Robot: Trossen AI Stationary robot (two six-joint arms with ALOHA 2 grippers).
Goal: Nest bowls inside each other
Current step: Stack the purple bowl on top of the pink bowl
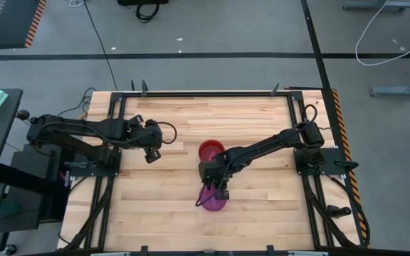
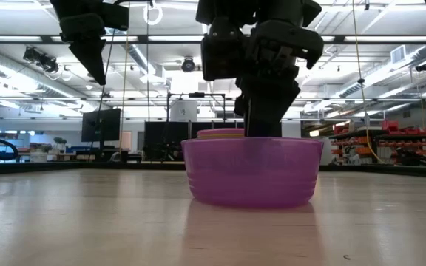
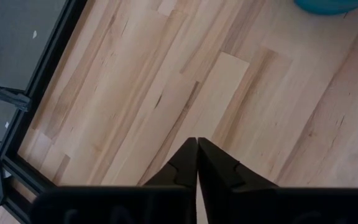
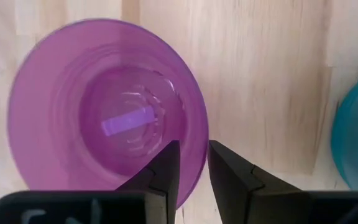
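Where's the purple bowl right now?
High view: the purple bowl sits near the table's front centre, under the right gripper, with the pink-red bowl just behind it.

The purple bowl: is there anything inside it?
In the right wrist view the purple bowl holds no other bowl; only a small pale label shows on its bottom. The right gripper straddles its rim, hiding a bit of it.

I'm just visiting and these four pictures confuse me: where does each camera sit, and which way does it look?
High view: overhead, looking straight down; both arms, purple bowl.
Low view: table height, looking level at the purple bowl, the right hand above it.
Left wrist view: on the left arm; shut left hand over bare table.
Right wrist view: on the right arm; open right hand straddling the bowl's rim.
Shared: the purple bowl.
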